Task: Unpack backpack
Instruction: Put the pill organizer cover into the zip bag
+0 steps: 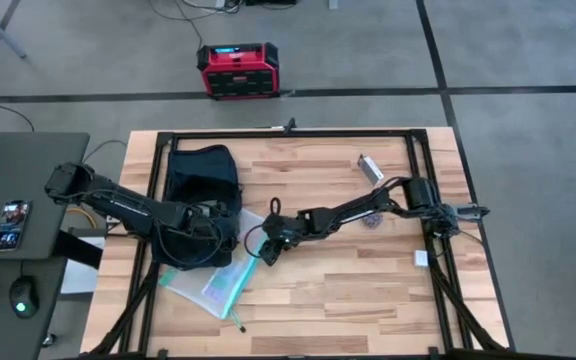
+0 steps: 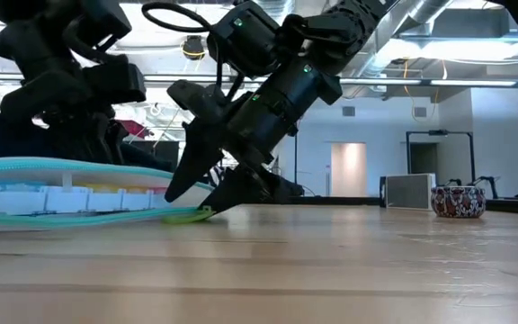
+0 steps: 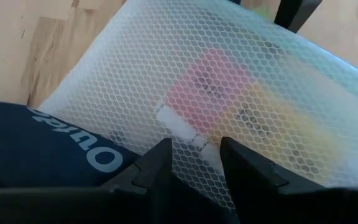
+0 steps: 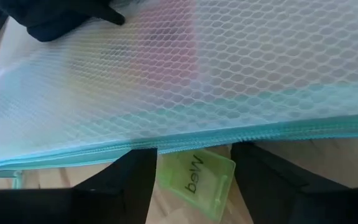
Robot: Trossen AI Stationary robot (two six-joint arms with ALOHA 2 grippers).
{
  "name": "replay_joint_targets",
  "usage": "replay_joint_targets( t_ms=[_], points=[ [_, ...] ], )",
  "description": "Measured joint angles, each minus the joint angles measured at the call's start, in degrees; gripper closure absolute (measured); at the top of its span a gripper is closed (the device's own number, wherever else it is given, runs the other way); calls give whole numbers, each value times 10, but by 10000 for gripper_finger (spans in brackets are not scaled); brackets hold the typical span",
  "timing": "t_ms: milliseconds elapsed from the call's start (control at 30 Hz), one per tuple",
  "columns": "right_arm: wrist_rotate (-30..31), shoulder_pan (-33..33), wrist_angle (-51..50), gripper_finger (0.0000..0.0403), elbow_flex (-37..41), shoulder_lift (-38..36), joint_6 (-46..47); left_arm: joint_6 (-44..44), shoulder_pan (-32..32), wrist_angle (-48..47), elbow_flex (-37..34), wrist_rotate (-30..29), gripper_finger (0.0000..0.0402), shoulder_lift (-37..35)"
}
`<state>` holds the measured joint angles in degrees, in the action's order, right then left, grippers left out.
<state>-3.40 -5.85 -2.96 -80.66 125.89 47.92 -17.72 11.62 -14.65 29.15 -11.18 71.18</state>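
At the table's left half, the soft dark navy fabric backpack (image 1: 202, 172) is lying flat on the wooden table (image 1: 368, 290), with a translucent honeycomb-mesh zip pouch edged in teal (image 1: 214, 279) sitting outside it, partly underneath, and spreading toward the near edge. The left gripper (image 3: 194, 163) is hovering over the seam where the pouch meets the backpack; its fingers are standing parted with nothing between them, apparently placed to steady the bag. The right gripper (image 4: 194, 177) is reaching across from the right side to the pouch's zipper edge, tilting steeply down to the tabletop in the low view. Its fingers are spread and are straddling a small pale green pill box printed "Wed" (image 4: 196, 176) that is peeking from under the zipper; whether they are touching it cannot be told. Judging from this, the pouch is already out of the backpack, though still partly beneath it. Elsewhere, a small silver rectangular object (image 1: 370, 168) is lying well apart, toward the far right.
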Motion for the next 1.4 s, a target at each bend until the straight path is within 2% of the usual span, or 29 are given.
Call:
replay_joint_targets(
  t_ms=[267, 467, 933, 967, 1133, 1400],
  points=[
    [-18, 12, -68, 219, 3, -29, -31, 7, 0, 18, -2, 3, 276, 1],
    [-19, 10, -106, 223, 3, -40, -14, 7, 0, 18, -2, 4, 277, 2],
    [-14, -16, -44, 223, 4, -27, 25, 33, 7, 35, -3, 19, 276, 2],
    [-16, -16, -17, 225, 4, -11, 39, 31, 6, 45, -4, 20, 276, 2],
    [-25, -18, 36, 242, 1, 7, 53, 28, 7, 48, -4, 20, 277, 3],
    [-50, -18, 36, 298, 2, 9, 43, 30, 7, 40, -4, 19, 277, 2]
  ],
)
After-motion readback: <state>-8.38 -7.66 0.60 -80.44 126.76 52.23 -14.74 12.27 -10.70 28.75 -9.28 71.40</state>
